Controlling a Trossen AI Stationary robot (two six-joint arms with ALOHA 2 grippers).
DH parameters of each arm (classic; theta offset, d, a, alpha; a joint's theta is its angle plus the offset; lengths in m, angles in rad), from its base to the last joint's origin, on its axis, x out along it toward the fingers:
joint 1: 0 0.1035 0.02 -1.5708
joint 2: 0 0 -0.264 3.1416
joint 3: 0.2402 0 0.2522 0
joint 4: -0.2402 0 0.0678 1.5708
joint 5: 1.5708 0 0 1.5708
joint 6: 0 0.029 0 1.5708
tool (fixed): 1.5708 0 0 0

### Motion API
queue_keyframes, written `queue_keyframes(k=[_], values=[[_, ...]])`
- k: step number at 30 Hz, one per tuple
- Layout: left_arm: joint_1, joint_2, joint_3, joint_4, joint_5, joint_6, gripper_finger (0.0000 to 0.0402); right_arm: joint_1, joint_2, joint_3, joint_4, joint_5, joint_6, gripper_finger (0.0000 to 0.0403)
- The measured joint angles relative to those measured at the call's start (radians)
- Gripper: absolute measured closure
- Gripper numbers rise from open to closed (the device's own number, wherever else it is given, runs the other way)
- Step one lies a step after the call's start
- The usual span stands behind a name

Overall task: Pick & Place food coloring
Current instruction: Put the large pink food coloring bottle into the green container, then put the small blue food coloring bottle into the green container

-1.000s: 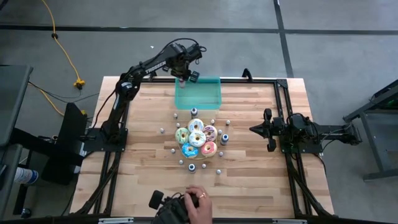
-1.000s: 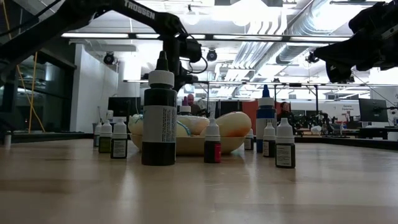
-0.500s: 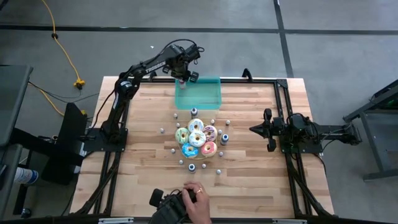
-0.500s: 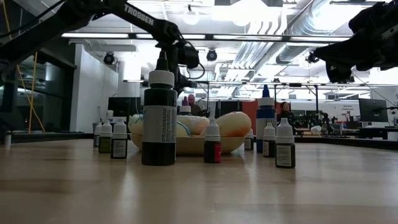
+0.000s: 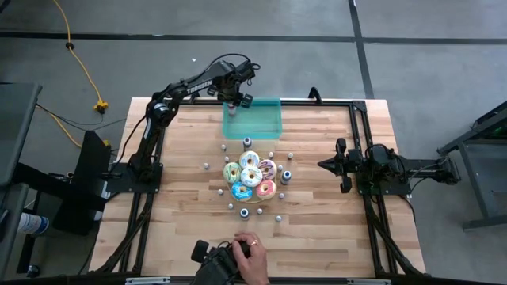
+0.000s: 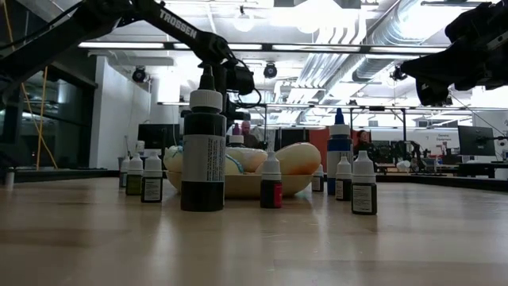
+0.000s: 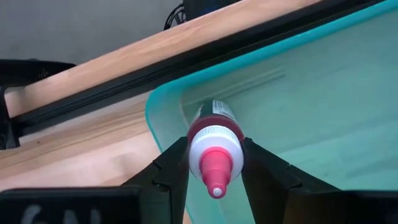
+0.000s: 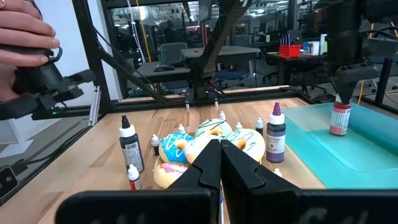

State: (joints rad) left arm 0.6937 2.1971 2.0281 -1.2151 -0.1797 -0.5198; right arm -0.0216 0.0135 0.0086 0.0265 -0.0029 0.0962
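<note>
A small food coloring bottle [image 7: 214, 124] with a white cap and pink tip stands upright inside the far left corner of the translucent teal tray [image 5: 265, 127]. My left gripper [image 5: 234, 100] hangs over that corner, pointing steeply down, shut on the bottle [image 8: 339, 121]. Several more food coloring bottles [image 5: 247, 142] stand on the wooden table around a plate of frosted donuts [image 5: 249, 178]. My right gripper [image 5: 323, 164] waits level at the table's right side, shut on nothing. My left gripper pinches the bottle's white cap [image 7: 198, 144] between its two fingers, one on each side. The fingers [image 7: 174, 165] come from above, pointing steeply down. The bottle hangs upright, low inside the tray's corner; whether its base touches the tray floor I cannot tell.
A tall dark bottle [image 6: 202, 151] stands nearest the table's front edge, and a purple one [image 8: 276, 134] stands beside the donuts. A black frame rail [image 7: 124, 81] runs along the far edge behind the tray. A person's hand with a controller [image 5: 242, 257] is at the near edge.
My left gripper has sunk with the pink-tipped bottle, straight down into the tray's far left corner. The bottle has stayed upright.
</note>
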Motion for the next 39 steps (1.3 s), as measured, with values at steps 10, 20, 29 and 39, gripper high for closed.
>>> queue_keyframes(k=[10,20,29,39], values=[[0.0,0.0,-0.001,0.002,-0.006,0.002,0.0247,0.0,0.0,0.0,0.0,0.0,0.0,0.0402],[0.0,0.0,-0.001,0.0,0.004,0.051,0.0245,0.0,0.0,0.0,0.0,0.0,0.0,0.0402],[0.0,0.0,-0.001,0.003,0.038,0.147,0.0218,0.0,0.0,0.0,0.0,0.0,0.0,0.0402],[0.0,0.0,0.004,-0.001,-0.07,0.172,0.0081,0.0,0.0,0.0,0.0,0.0,0.0,0.0402]])
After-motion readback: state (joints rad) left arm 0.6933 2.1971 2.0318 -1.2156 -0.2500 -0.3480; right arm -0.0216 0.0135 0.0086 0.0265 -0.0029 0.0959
